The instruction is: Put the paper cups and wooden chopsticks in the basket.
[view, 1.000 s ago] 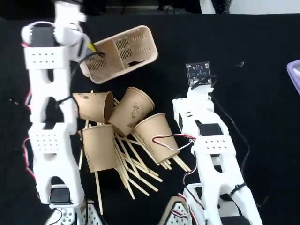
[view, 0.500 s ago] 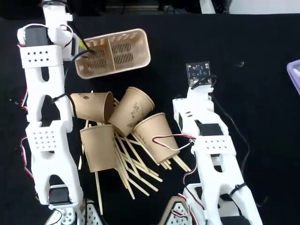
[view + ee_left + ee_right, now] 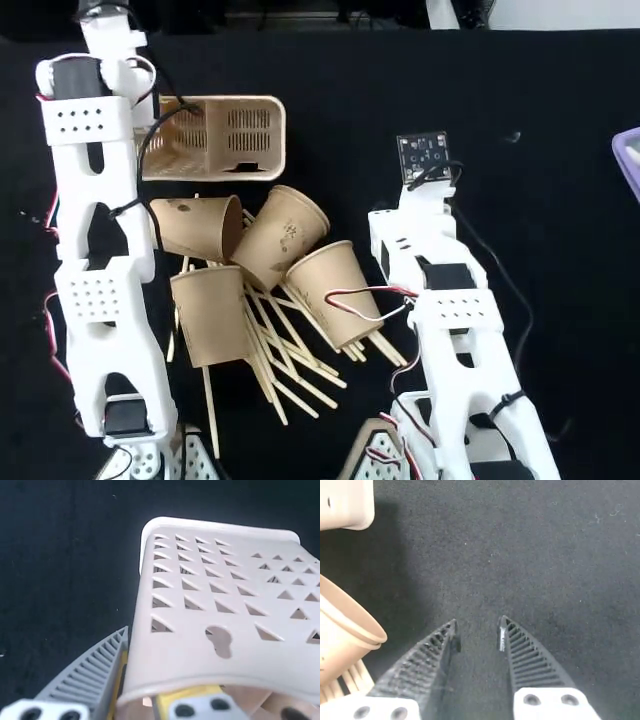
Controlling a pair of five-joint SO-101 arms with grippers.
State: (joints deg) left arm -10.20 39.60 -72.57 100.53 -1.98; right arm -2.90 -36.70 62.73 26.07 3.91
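Note:
The beige slotted basket hangs roughly level at the back left, just above the cups. My left gripper is shut on its rim; in the left wrist view the basket wall sits between the gripper's grey and yellow fingers. Several brown paper cups lie on their sides: one, another, a third and one nearer the front. Wooden chopsticks are strewn under and in front of them. My right gripper is open over bare black cloth, beside a cup.
The right arm stands just right of the cup pile, its cable draped over the nearest cup. A purple object shows at the right edge. A basket corner lies ahead of the right gripper. Black cloth covers the table.
The left arm has swung the basket left and down, turning it from slanted to roughly level, close above the cups. The right arm, cups and chopsticks have not moved.

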